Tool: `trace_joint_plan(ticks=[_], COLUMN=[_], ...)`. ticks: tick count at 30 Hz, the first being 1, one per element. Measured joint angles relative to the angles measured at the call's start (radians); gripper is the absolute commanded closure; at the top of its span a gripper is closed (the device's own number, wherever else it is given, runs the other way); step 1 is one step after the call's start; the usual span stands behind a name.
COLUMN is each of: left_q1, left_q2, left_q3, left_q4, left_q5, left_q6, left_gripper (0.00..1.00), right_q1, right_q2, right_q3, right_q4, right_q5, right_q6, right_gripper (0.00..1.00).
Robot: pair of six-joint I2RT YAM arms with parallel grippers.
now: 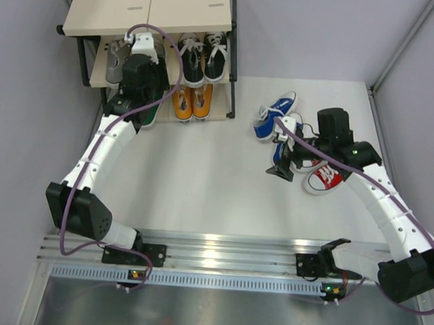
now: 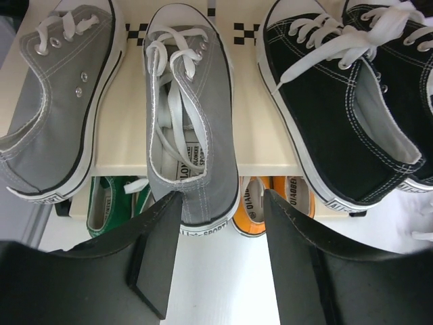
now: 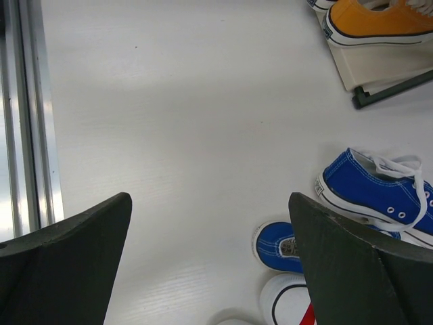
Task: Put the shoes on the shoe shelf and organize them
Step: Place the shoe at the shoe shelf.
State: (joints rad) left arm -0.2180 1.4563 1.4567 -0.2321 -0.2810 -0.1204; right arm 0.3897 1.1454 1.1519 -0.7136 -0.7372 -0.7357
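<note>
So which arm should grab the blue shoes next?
Probably right. The open right hand hovers beside the blue canvas sneakers on the white table; the left hand is off at the beige shoe shelf, by a grey canvas sneaker.

View down onto a white table (image 3: 189, 101). The right gripper (image 3: 210, 203) has two dark fingers (image 3: 67, 271) spread wide at the bottom corners. A metal rail (image 3: 27, 115) runs along the left edge. Lower right lies a blue shoe (image 3: 372, 196), a second blue shoe (image 3: 281, 245) just beside it, and the white toe of a red shoe (image 3: 287, 305). Top right, an orange shoe (image 3: 379, 20) sits on the shelf (image 3: 385, 64).
</note>
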Motion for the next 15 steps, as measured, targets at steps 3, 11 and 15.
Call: trace_joint_plan(ticks=[3,11,15], left_q1=[0.0,0.0,0.0], left_q2=[0.0,-0.003,-0.013], left_q3=[-0.007,-0.04,-0.045], left_q4=[0.001,0.007,0.005], left_q5=[-0.015,-0.039,-0.022], left_q6=[0.004,0.03,0.042], left_gripper=[0.43,0.43,0.39], right_q1=[0.0,-0.002,-0.002], right_q2=[0.0,0.0,0.0], right_q3=[0.0,0.0,0.0], right_q4=[0.001,0.003,0.004], right_q5=[-0.005,-0.014,-0.017], right_q6=[0.004,0.007,0.01], right_gripper=[0.01,0.01,0.01])
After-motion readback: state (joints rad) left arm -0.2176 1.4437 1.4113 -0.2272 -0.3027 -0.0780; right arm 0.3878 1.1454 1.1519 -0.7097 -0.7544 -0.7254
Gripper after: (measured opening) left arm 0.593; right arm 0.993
